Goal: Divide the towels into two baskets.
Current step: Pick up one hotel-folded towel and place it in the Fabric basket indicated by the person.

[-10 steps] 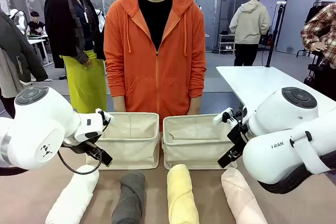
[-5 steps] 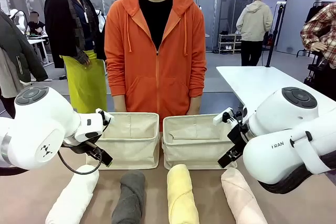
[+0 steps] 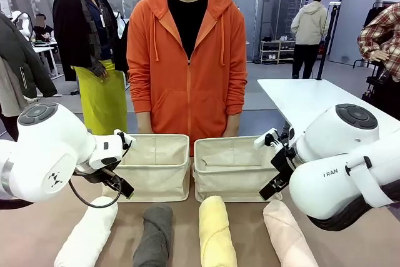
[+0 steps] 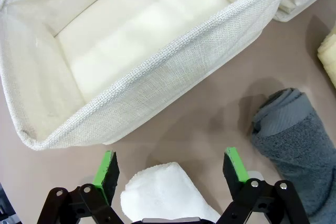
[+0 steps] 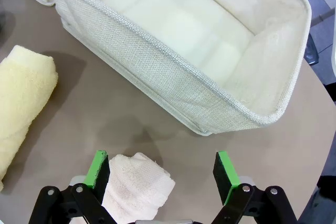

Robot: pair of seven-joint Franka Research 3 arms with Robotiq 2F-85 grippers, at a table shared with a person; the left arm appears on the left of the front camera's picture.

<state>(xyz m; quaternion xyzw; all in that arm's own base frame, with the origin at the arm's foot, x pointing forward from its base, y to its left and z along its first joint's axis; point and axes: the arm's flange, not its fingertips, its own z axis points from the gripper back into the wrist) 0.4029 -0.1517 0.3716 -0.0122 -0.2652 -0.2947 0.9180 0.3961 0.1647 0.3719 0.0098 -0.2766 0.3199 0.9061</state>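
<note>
Left end effector point(image 4: 169, 157): fingers apart, nothing between them, above the end of the white towel point(image 4: 168, 195); dark grey towel point(image 4: 294, 145) at its 3 o'clock.
Right end effector point(image 5: 161, 157): fingers apart, nothing held, above the end of the pale pink towel point(image 5: 134, 184); pale yellow towel point(image 5: 23, 98) at its 10 o'clock.
Towels: four rolls in one row, all lying on the tabletop point(image 3: 187, 223).
Baskets: left basket point(image 3: 156, 176) and right basket point(image 3: 228, 182) side by side, at 12 o'clock of the row.
Person point(image 3: 187, 73): orange hoodie, standing behind the baskets.

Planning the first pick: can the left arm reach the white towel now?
Probably yes: the left tool hangs open right over the white towel, nothing between; the grey towel lies apart.
</note>
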